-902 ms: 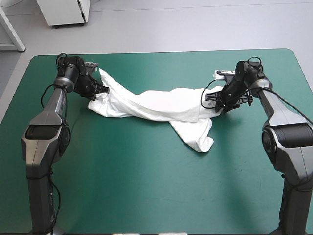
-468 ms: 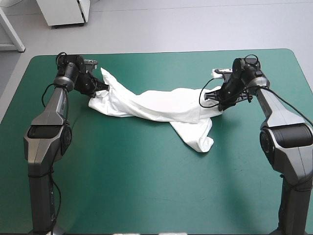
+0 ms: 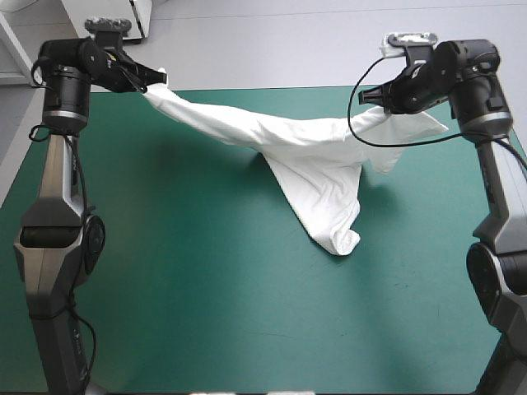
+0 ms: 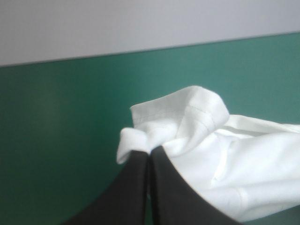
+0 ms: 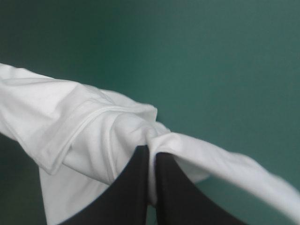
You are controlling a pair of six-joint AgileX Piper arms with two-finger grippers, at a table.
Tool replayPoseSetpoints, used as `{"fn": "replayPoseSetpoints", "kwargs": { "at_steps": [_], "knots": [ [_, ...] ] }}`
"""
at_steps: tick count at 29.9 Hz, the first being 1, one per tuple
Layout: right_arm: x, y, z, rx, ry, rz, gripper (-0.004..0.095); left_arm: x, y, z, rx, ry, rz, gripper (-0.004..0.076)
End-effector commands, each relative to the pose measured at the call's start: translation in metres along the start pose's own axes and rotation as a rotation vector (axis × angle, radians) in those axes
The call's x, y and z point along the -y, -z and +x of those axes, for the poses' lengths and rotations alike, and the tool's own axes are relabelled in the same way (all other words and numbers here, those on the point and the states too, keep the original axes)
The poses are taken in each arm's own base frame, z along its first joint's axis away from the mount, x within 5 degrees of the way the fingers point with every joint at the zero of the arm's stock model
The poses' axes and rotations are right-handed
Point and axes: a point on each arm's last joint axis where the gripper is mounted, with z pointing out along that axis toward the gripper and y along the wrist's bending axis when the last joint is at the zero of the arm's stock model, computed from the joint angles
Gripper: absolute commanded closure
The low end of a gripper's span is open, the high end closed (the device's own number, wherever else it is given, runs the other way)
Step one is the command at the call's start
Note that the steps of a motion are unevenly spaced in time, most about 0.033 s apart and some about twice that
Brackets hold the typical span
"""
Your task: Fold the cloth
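The white T-shirt (image 3: pixel 313 156) hangs stretched between my two raised arms over the far half of the teal-green table (image 3: pixel 206 304). Its lower part droops, and one tip (image 3: pixel 342 241) rests on the cover. My left gripper (image 3: pixel 148 82) is shut on the T-shirt at its far left end; the left wrist view shows a hemmed edge (image 4: pixel 187 117) bunched just past the black fingertips (image 4: pixel 149 152). My right gripper (image 3: pixel 381 103) is shut on the T-shirt at its far right end, and a fold of cloth (image 5: pixel 108 136) lies pinched between its fingers (image 5: pixel 152 154).
The near half of the table lies open below the hanging cloth. A white cabinet (image 3: pixel 140 12) stands on the floor beyond the table's far left corner.
Both grippers have risen from table level and spread apart, lifting the T-shirt off the cover. The cloth now hangs stretched between them instead of lying crumpled on the table.
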Motion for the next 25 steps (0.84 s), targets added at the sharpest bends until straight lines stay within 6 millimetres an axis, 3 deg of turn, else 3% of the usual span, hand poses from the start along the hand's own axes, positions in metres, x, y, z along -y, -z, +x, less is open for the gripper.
{"fn": "replayPoseSetpoints", "kwargs": {
  "at_steps": [1,8,15,25],
  "knots": [
    [-0.008,0.09,-0.011,0.229,0.035,0.002,0.0921,0.011,0.097,-0.024,0.21,-0.01,0.04,0.0746],
    [-0.017,0.192,-0.01,0.525,0.089,0.003,0.0921,0.02,0.198,-0.031,0.448,-0.034,0.034,0.0746],
    [-0.026,0.284,0.01,0.794,0.152,0.011,0.0921,0.035,0.307,-0.022,0.753,-0.082,0.072,0.0746],
    [-0.037,0.382,0.05,1.166,0.213,-0.016,0.0921,0.055,0.44,0.016,1.177,-0.124,0.118,0.0746]
  ]
}}
